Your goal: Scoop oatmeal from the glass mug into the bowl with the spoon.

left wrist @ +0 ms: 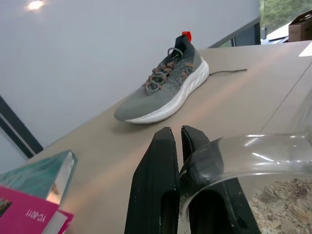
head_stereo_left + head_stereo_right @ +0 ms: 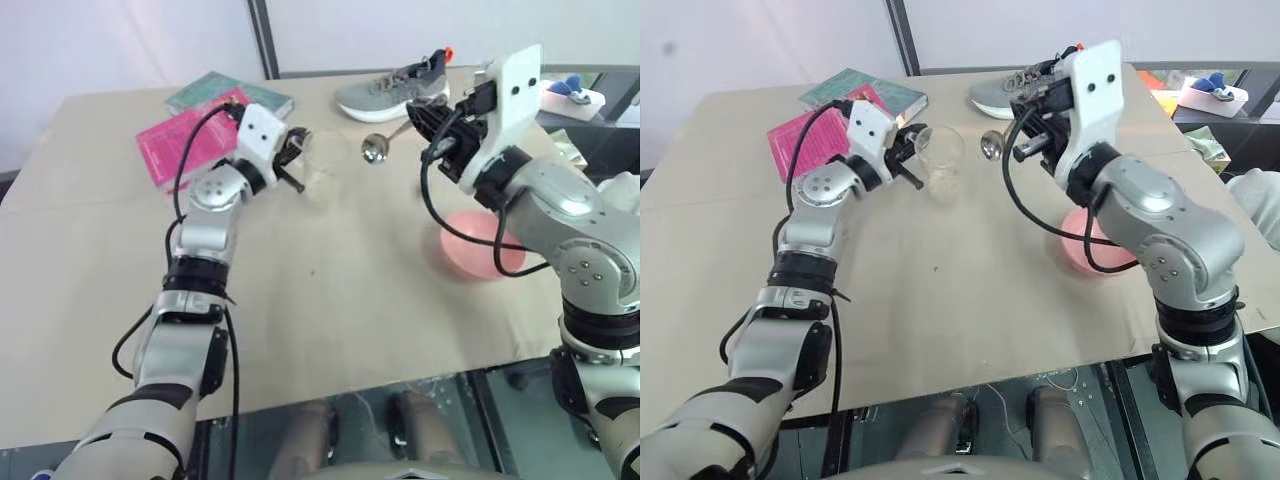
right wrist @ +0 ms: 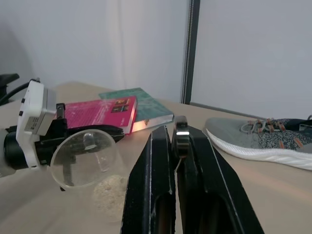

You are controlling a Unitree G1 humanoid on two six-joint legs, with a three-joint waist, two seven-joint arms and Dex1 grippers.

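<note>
Glass mug (image 2: 939, 160) held off the desk (image 2: 970, 300) by the left tool (image 2: 908, 157), its jaws pinched on the rim; the cup leans mouth-first toward the right tool (image 2: 1025, 118), presumably to present its opening to the spoon (image 2: 992, 145). The right tool's jaws are closed on the spoon's thin handle, so that the small oval bowl juts toward the mug, just short of it and apart from the glass. The bowl (image 2: 1080, 250), salmon pink, rests on the desk below and behind the right tool, close enough for a short carry once the spoon is loaded.

Left wrist view: the two black fingers (image 1: 161, 195) stand nearly together, one inside and one outside the clear wall of the mug, a grip that leaves the mouth free. The oatmeal (image 1: 280, 204) lies heaped in the glass beside the fingers. A grey shoe (image 1: 165, 87) sits on the desk well beyond.

Right wrist view: the spoon's handle is clamped between closed fingers (image 3: 156, 185); ahead of them the tilted mug faces the camera, oatmeal pooled at its low side, with a pink book (image 3: 102, 112) beyond it. Judged stage: approach, before the first scoop.
</note>
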